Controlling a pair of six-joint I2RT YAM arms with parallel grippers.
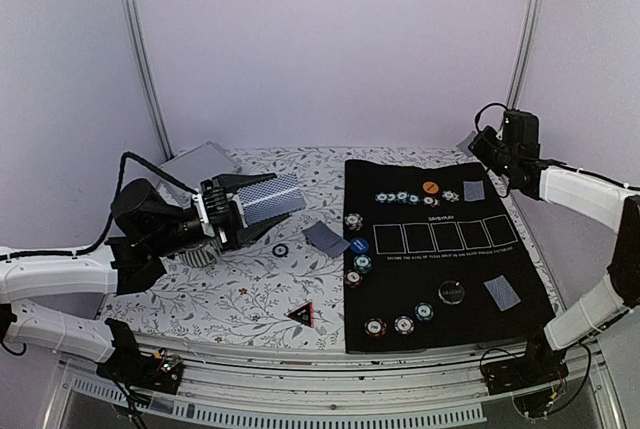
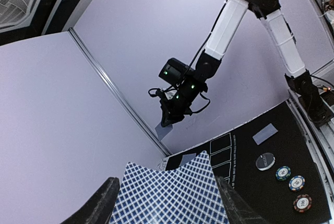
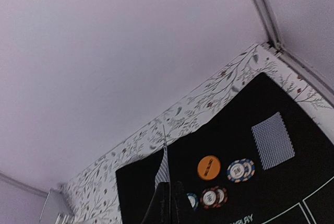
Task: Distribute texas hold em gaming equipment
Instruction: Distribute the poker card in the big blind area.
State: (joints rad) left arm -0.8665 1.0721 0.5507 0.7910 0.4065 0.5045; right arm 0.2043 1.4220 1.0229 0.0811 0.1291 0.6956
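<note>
The left end effector (image 1: 270, 204) is clamped on a deck of blue-backed playing cards (image 1: 277, 195), one finger on each side of it. It holds the deck above the floral counter (image 1: 230, 289), left of the black felt mat (image 1: 450, 249). The right end effector (image 1: 478, 145) is raised over the mat's far right corner, its fingers pressed together on a single card (image 3: 163, 167). That card appears edge-on in the right wrist view and hangs from the tips in the left wrist view.

On the mat, a far card (image 1: 474, 190) lies near the far right corner and a near card (image 1: 502, 293) lies toward the near right. Two overlapping loose cards lie on the counter just off the mat's left edge. A row of striped chips (image 1: 400, 197) sits along the far part of the mat, with an orange chip (image 1: 430, 187) just behind it. The blue button (image 1: 358, 246) rests at the mat's left edge among a few edge chips (image 1: 353, 221). The black disc (image 1: 452, 290) lies below the printed card boxes, and three front chips (image 1: 403, 324) sit near the front edge. A silver case (image 1: 190, 164) stands at the far left, behind the left arm
</note>
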